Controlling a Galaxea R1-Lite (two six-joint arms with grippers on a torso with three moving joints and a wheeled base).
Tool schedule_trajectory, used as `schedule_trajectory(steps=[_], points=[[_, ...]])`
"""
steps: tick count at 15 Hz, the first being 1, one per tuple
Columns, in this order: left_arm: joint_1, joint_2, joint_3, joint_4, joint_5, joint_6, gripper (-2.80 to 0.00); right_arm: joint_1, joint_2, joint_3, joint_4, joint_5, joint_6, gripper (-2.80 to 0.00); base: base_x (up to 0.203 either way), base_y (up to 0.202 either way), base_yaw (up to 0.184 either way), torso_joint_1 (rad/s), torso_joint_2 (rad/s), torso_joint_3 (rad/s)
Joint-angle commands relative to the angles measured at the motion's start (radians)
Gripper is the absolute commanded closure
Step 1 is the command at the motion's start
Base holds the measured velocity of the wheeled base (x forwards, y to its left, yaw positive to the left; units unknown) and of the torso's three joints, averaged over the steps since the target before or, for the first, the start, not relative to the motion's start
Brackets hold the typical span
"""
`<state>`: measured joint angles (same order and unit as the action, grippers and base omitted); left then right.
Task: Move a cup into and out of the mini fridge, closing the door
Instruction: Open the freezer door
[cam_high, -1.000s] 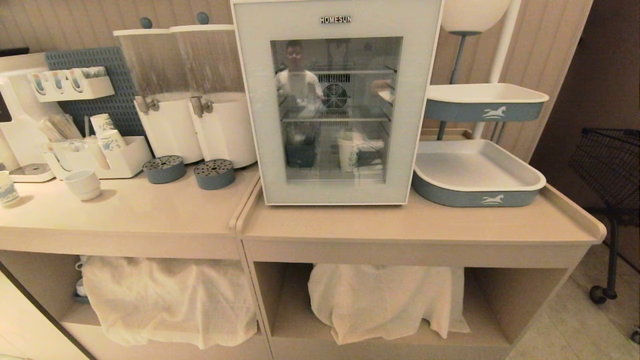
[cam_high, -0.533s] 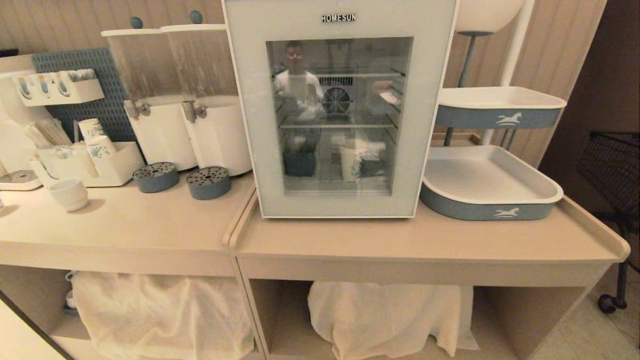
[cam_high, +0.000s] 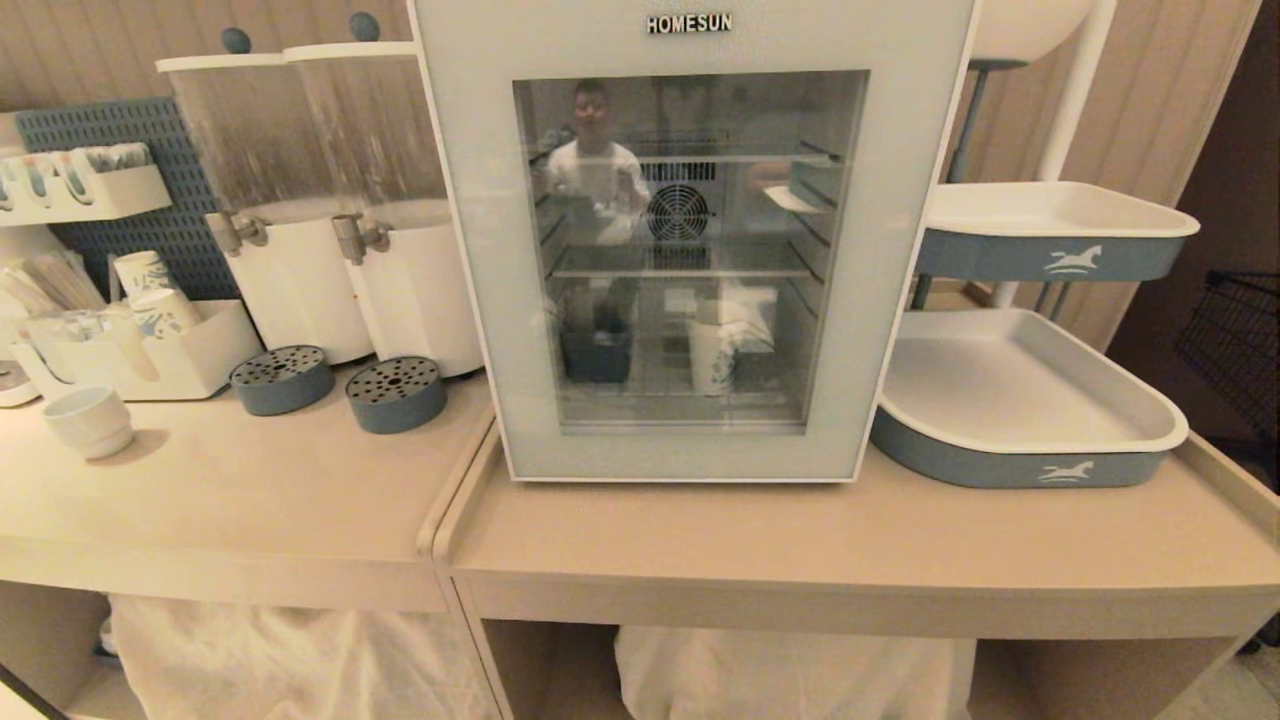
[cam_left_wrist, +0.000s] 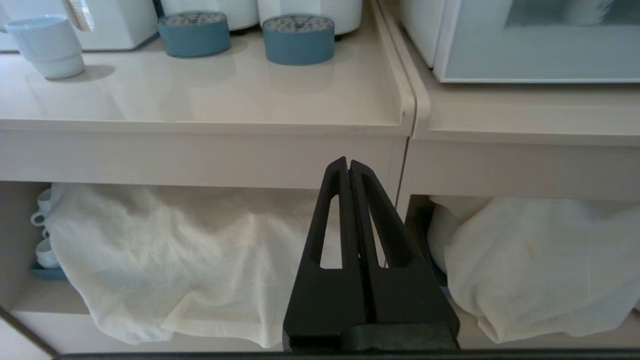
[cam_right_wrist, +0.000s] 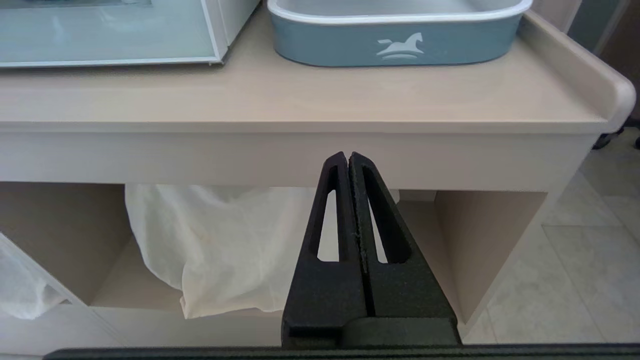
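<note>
Mini fridge (cam_high: 690, 240): one, white, box-shaped, at the counter (cam_high: 800, 540) back edge; glass-windowed door (cam_high: 470, 300) closed. Cup (cam_high: 712, 357): one tall white paper cup, upright on the fridge floor. Trays (cam_high: 1020, 420): two, blue-sided. Left gripper (cam_left_wrist: 348, 167), right gripper (cam_right_wrist: 348, 160): black tapered fingers pressed together, empty, below the counter's front edge.

The mini fridge (cam_high: 690, 240), a white box marked HOMESUN at its top edge, stands upright on the beige counter and fills the upper centre of the head view. Its door (cam_high: 470, 300), white-framed with a large glass window, is closed flat against the front. Through the glass, the cup (cam_high: 712, 355), tall, white, with small blue print, stands upright on the lowest level, right of centre.
</note>
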<state>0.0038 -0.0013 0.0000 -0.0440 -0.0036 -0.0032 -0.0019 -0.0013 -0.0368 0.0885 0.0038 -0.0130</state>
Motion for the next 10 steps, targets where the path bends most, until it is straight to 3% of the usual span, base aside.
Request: schedule_trajectory(steps=[1,8,10], points=[[0.001,0.001,0.017,0.0,0.001,0.0,0.0,0.0,0.001,0.0,0.002,0.001,-0.001,0.0,0.0,0.0,0.0,0.0,0.0,0.0],[0.001,0.001,-0.008,-0.011,-0.02,0.071,0.0,0.0,0.001,0.0,0.004,0.001,-0.001,0.0,0.0,0.0,0.0,0.0,0.0,0.0],[0.0,0.004,-0.105,0.008,-0.098,0.064,0.0,0.0,0.001,0.0,0.004,0.001,-0.001,0.0,0.0,0.0,0.0,0.0,0.0,0.0]])
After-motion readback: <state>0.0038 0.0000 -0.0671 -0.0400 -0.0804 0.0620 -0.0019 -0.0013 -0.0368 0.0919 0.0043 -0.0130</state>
